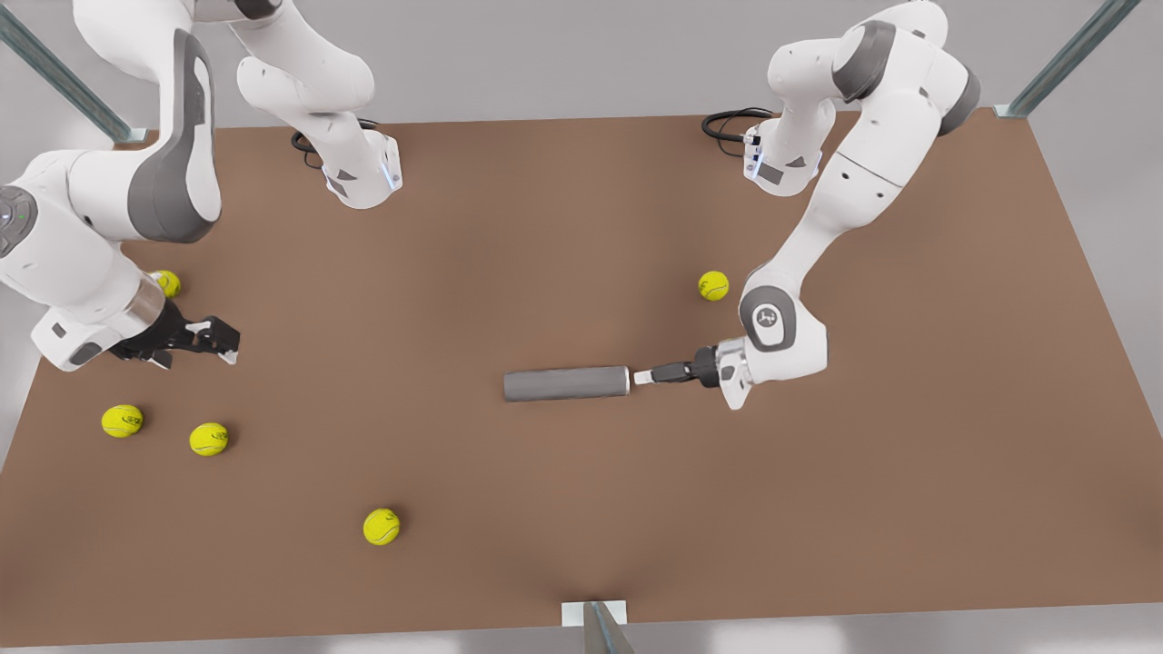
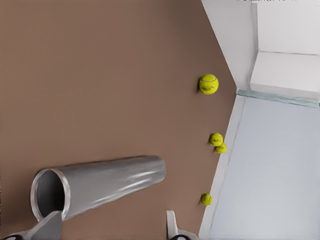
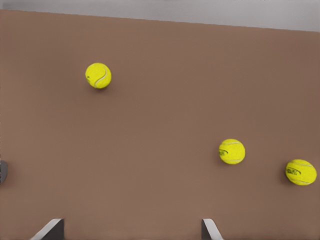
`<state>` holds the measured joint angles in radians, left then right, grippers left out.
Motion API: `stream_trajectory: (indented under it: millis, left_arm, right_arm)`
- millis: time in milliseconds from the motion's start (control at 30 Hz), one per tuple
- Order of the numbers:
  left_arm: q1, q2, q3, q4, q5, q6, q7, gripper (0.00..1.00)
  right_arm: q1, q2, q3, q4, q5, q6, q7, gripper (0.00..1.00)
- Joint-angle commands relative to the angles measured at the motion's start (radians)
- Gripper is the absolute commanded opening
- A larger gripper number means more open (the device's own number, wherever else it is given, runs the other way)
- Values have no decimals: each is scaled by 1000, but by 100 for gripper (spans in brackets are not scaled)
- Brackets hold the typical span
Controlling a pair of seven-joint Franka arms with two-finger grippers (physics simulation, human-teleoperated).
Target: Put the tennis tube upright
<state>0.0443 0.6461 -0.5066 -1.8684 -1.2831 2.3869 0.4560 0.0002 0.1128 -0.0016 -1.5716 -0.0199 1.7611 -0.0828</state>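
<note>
A flat brown matte table [image 1: 563, 227] carries a plain grey metallic tennis tube [image 1: 566, 383] lying on its side, its lighter-rimmed end just in front of the left gripper [image 1: 643, 377]. One small yellow-green tennis ball [image 1: 713, 285] lies near that gripper's arm. Four more lie around the right gripper [image 1: 227, 350]: one [image 1: 167, 283] behind it, two [image 1: 122, 421] [image 1: 208, 439] close below, one [image 1: 382, 526] farther off.

Front view: high, looking steeply down across the brown table [image 1: 581, 227] toward both arm bases. Left wrist view: low, close behind the tennis tube [image 2: 100, 185], facing along it. Right wrist view: looks down on the balls, shared with front.
</note>
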Motion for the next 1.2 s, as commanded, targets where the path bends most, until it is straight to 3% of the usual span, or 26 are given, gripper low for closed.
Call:
stream_trajectory:
  millis: [0, 533, 1167]
  left_arm:
    - [0, 4, 0, 3, -27, 0, 4, 99]
    - [-4, 133, 0, 15, -151, -3, 297, 99]
    - [-67, 194, 0, 44, -332, 0, 429, 99]
  right_arm:
    - [4, 1, 0, 1, 0, -2, 0, 100]
    - [-5, -7, 20, -8, 2, -46, -6, 100]
    - [4, -13, 22, -10, 2, -58, -5, 100]
